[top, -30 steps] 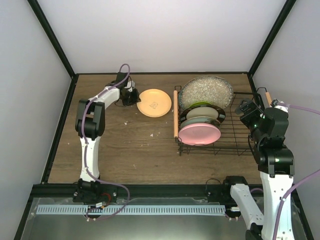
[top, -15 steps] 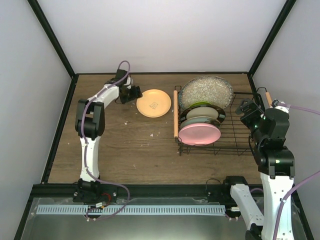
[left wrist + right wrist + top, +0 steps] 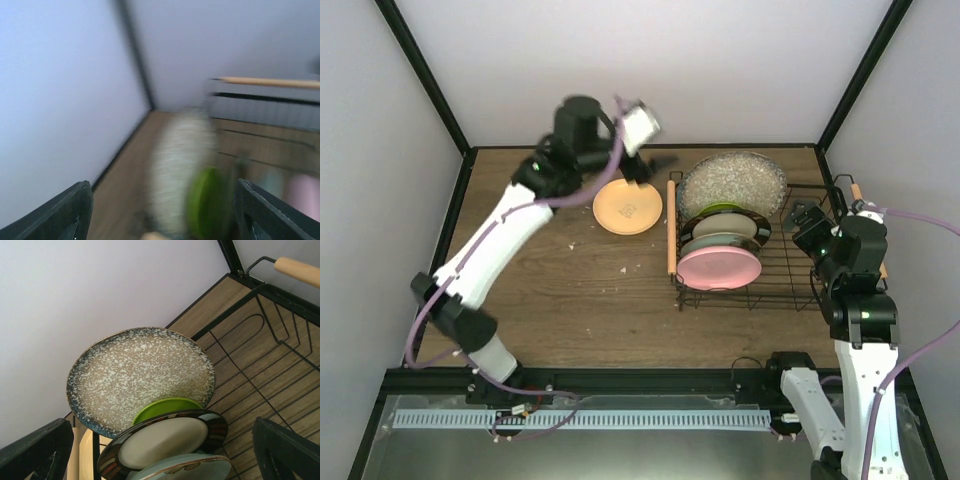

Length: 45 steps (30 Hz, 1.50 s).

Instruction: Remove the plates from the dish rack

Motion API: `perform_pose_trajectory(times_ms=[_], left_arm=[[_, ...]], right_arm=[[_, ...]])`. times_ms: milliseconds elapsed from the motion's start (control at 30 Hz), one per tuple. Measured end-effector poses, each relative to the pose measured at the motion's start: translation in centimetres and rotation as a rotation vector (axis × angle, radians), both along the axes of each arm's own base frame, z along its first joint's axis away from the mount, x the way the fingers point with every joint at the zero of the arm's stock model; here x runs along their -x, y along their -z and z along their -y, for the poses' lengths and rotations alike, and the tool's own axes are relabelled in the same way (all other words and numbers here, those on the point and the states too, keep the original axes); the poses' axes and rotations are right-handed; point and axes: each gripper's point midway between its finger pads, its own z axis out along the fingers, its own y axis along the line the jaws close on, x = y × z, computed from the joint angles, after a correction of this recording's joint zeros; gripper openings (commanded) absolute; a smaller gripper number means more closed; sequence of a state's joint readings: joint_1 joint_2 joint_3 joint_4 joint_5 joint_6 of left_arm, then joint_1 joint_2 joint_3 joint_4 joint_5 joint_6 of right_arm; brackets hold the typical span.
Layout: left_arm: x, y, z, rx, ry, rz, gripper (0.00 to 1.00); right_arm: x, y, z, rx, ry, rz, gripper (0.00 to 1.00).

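The black wire dish rack [image 3: 790, 285] stands at the right with plates on edge in it: speckled grey [image 3: 732, 182] at the back, then lime green [image 3: 718, 210], cream with a dark rim [image 3: 723, 227], mint [image 3: 718, 243] and pink [image 3: 720, 268]. A pale orange plate [image 3: 628, 205] lies flat on the table left of the rack. My left gripper [image 3: 663, 160] is raised above the orange plate, blurred, open and empty [image 3: 165, 215], facing the speckled plate [image 3: 180, 165]. My right gripper [image 3: 802, 216] hovers over the rack's right side, open [image 3: 160, 455], looking at the speckled plate [image 3: 142, 372] and cream plate [image 3: 165, 440].
Wooden rod handles run along the rack's left side [image 3: 671, 228] and right side [image 3: 860, 200]. Grey walls and black frame posts [image 3: 845, 90] close in the table. Bare wooden tabletop [image 3: 570, 290] lies left of and in front of the rack.
My left gripper opened and let go of the pale orange plate, then the arm rose and swung right toward the rack. The right gripper edged slightly left.
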State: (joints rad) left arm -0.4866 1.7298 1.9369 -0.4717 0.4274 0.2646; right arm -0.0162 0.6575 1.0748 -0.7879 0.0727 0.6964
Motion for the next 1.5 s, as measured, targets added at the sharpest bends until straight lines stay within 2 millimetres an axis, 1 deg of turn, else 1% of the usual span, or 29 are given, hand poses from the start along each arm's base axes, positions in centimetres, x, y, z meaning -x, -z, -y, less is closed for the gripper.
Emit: perform_pose_trajectory(times_ms=[33,67,100,133,167,200,300,367,433,567,700,833,1133,1333,1400,1500], left_arm=[[4.4,-0.3,2.9,-0.039,0.116,0.064,0.75],[8.0,0.0,4.8,-0.076,0.208,0.109,0.73],[10.9,0.9,6.2,-0.117,0.281,0.144,0.71],[12.8,2.0,6.8,-0.154,0.329,0.165,0.69],[14.4,3.5,7.3,-0.199,0.366,0.185,0.68],[15.6,5.5,7.6,-0.255,0.394,0.196,0.67],[17.7,10.8,8.2,-0.396,0.452,0.199,0.64],[18.7,13.4,8.5,-0.475,0.48,0.197,0.64],[19.6,14.8,8.9,-0.531,0.502,0.209,0.63],[20.5,15.6,10.2,-0.57,0.521,0.252,0.62],[20.5,16.6,11.5,-0.591,0.527,0.258,0.61],[20.2,18.2,12.3,-0.621,0.53,0.244,0.61],[18.5,21.2,13.7,-0.666,0.493,0.236,0.58],[17.4,21.9,14.7,-0.676,0.466,0.242,0.54],[17.2,22.0,14.8,-0.676,0.462,0.243,0.5],[16.9,21.6,15.1,-0.666,0.449,0.248,0.42]], right_arm=[[-0.3,0.0,-0.1,-0.002,-0.005,0.002,1.0],[-0.5,-0.1,-0.2,-0.005,-0.013,0.007,1.0],[-0.6,-0.1,-0.3,-0.006,-0.015,0.008,1.0],[-0.7,-0.2,-0.3,-0.007,-0.019,0.013,1.0],[-0.8,-0.3,-0.4,-0.008,-0.021,0.019,1.0],[-0.9,-0.3,-0.4,-0.008,-0.024,0.022,1.0],[-1.0,-0.4,-0.5,-0.011,-0.03,0.032,1.0],[-1.1,-0.3,-0.6,-0.012,-0.035,0.035,1.0],[-1.2,-0.2,-0.7,-0.014,-0.039,0.034,1.0],[-1.2,-0.2,-0.8,-0.015,-0.043,0.036,1.0],[-1.0,-0.4,-0.8,-0.012,-0.043,0.042,1.0],[-0.7,-0.6,-0.7,-0.006,-0.04,0.051,1.0],[-0.3,-0.7,-0.4,0.021,-0.03,0.056,1.0],[-0.2,-0.7,-0.2,0.04,-0.028,0.052,1.0],[-0.1,-0.8,-0.1,0.048,-0.025,0.055,1.0],[0.1,-1.0,0.0,0.054,-0.019,0.061,1.0]])
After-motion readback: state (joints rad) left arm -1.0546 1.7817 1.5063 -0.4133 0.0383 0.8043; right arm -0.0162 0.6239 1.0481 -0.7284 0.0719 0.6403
